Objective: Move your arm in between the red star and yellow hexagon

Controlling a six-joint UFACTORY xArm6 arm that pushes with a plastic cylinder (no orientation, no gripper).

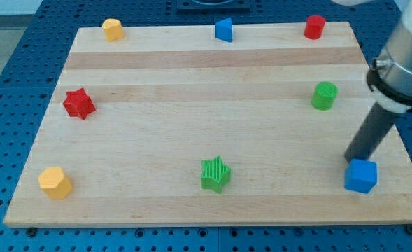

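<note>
Tip (351, 160) end hidden (behind blue cube (361, 176)).

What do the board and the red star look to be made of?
Board: pale wood, probably glued planks, judging by the lengthwise bands and grain; matte finish. Red star: likely plastic, going by its uniform saturated colour and dull sheen; possibly 3D-printed, but too small to confirm.

You get bright, even overhead light on the desk (192, 105), soft short shadows beneath the blocks, no harsh glare, sharp focus throughout, slight keystone perspective at edges.
</note>
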